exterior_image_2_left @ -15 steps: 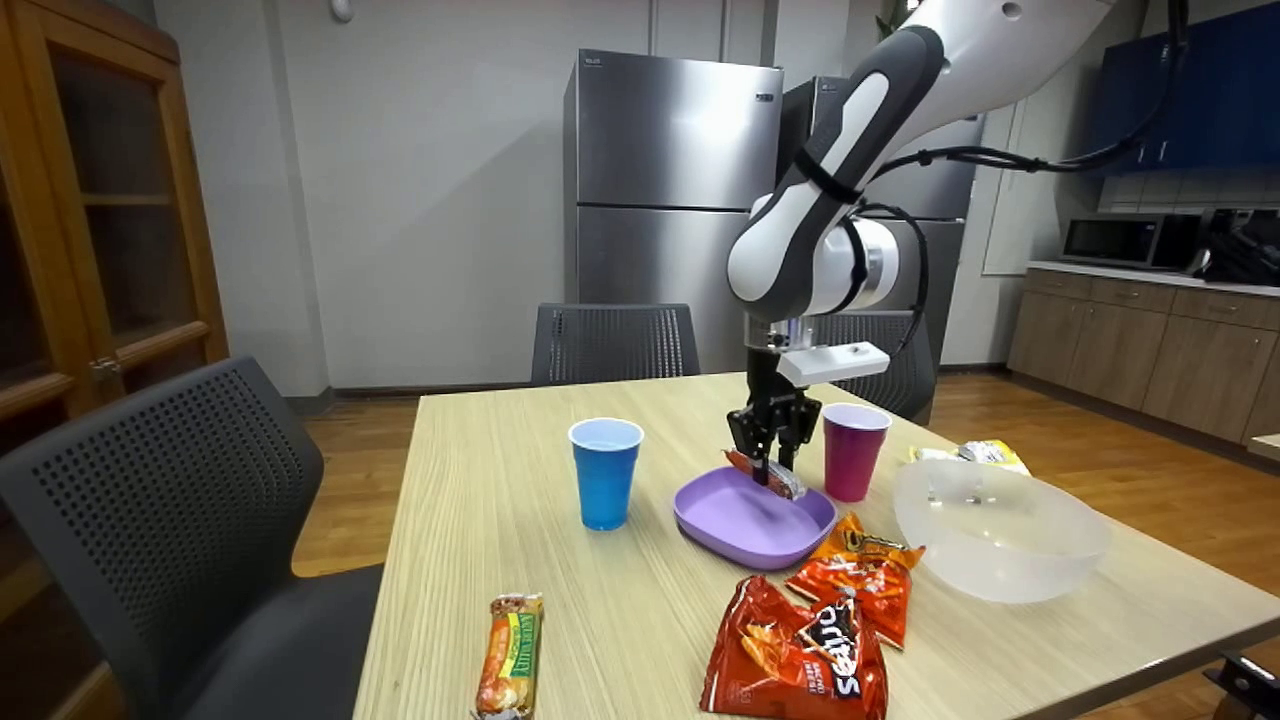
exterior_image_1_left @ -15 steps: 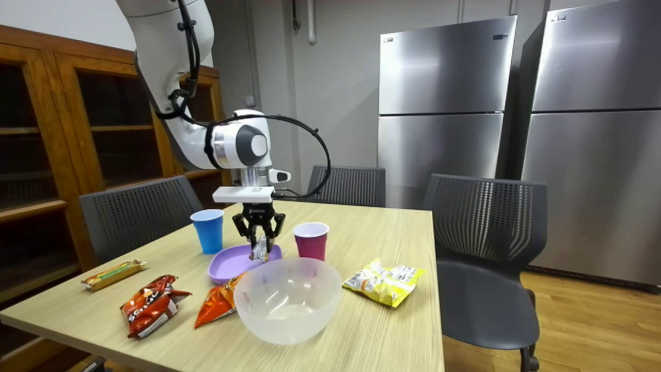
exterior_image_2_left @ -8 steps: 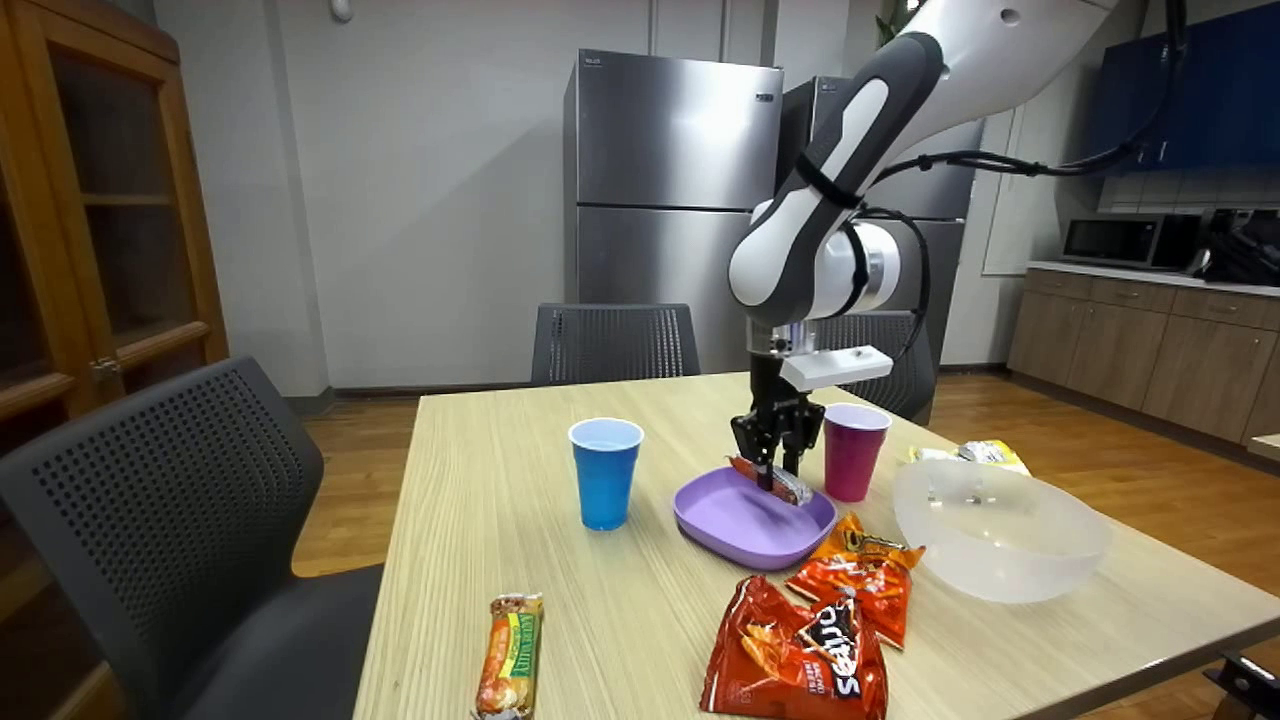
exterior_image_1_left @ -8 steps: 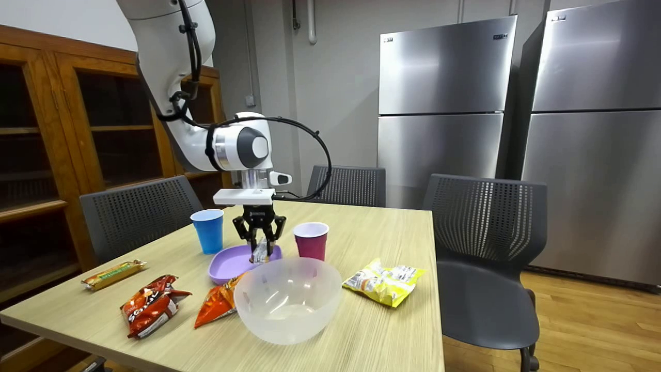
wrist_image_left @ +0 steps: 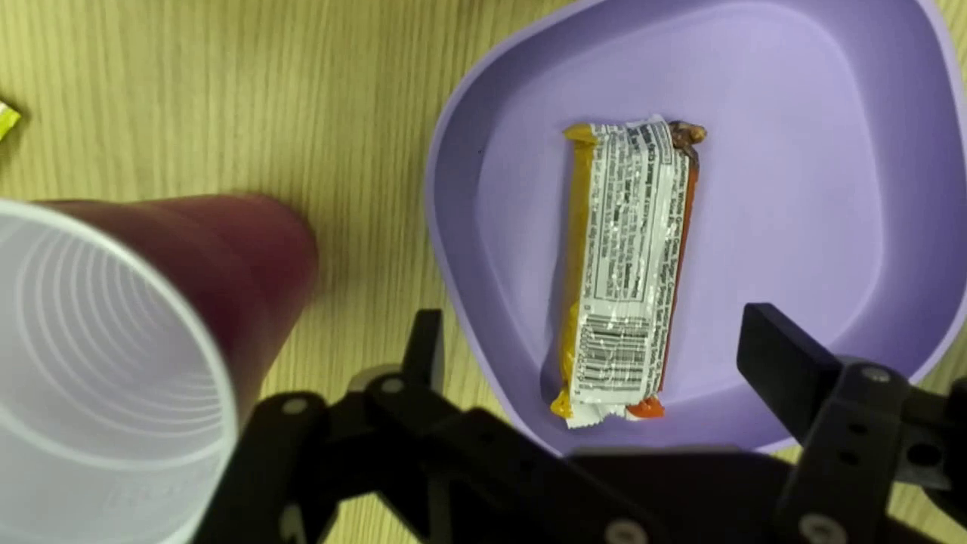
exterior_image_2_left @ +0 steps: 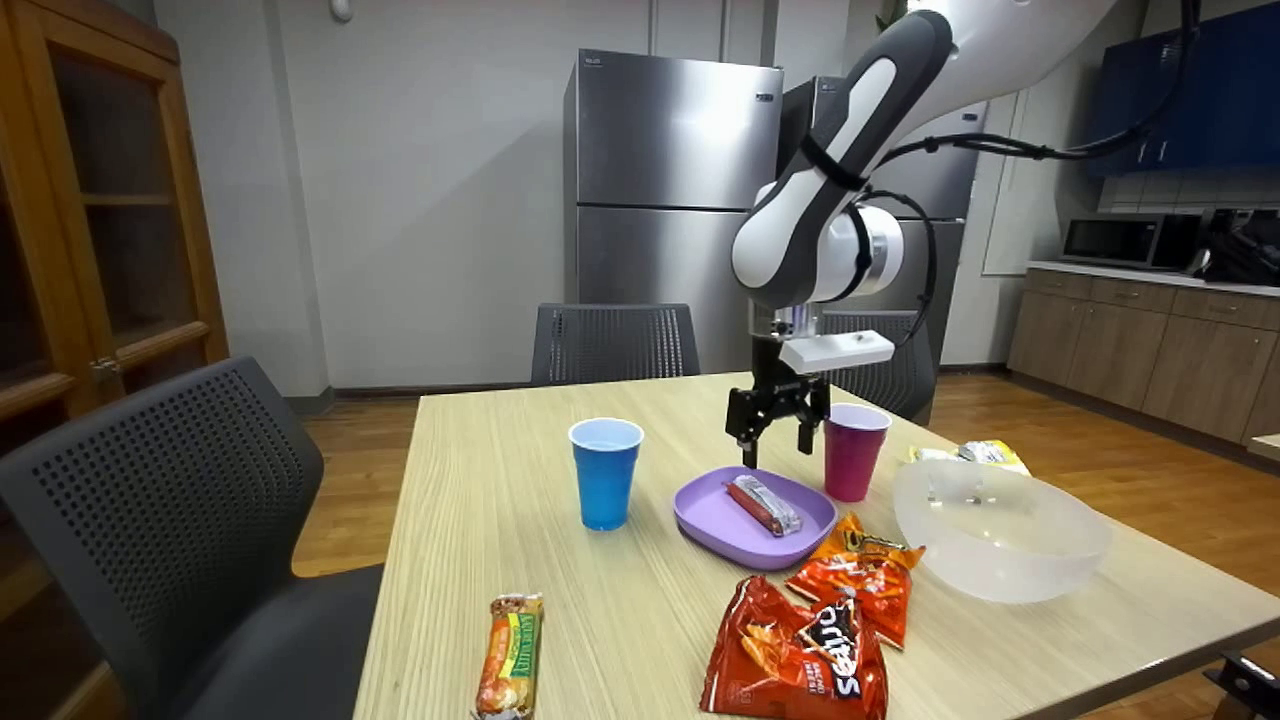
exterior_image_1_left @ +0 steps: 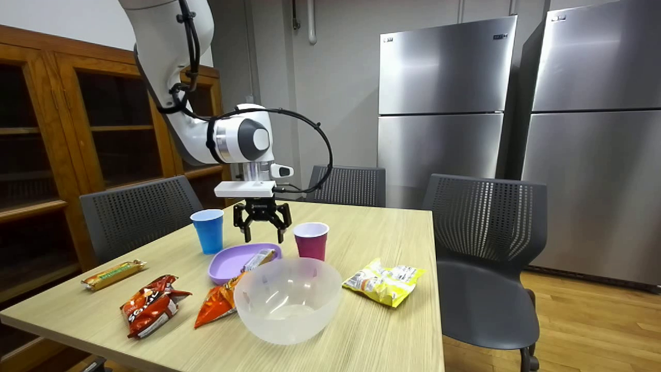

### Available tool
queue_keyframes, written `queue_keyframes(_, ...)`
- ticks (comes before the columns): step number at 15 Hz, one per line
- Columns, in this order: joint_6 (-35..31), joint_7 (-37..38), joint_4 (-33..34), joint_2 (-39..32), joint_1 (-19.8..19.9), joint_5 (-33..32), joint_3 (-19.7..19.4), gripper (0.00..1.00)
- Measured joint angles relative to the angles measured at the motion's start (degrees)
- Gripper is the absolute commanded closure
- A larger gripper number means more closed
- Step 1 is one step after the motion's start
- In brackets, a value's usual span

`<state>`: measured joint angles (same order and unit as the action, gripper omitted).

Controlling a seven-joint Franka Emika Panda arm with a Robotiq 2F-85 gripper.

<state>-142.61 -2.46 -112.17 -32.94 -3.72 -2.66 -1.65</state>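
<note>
Snack bar (wrist_image_left: 627, 264) lies in the purple dish (wrist_image_left: 801, 227), right of centre in the wrist view; half a second ago the hand (exterior_image_1_left: 264, 241) was closed on it. Now the hand is raised and spread apart, touching nothing, so the release looks complete. A dark red cup (wrist_image_left: 268, 261) stands at frame left on the bench (wrist_image_left: 355, 113).

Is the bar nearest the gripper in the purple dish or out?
In: the wrist view shows the whole bar lying inside the purple dish.
</note>
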Motion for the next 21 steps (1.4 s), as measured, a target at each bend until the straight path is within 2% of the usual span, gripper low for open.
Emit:
queue_keyframes(8, 2.1, 0.5, -2.9, 7.5, -0.7, -0.7, 0.0, 0.00)
queue_keyframes(21, 2.3, 1.7, -3.6, 7.8, -1.0, -0.8, 1.0, 0.00)
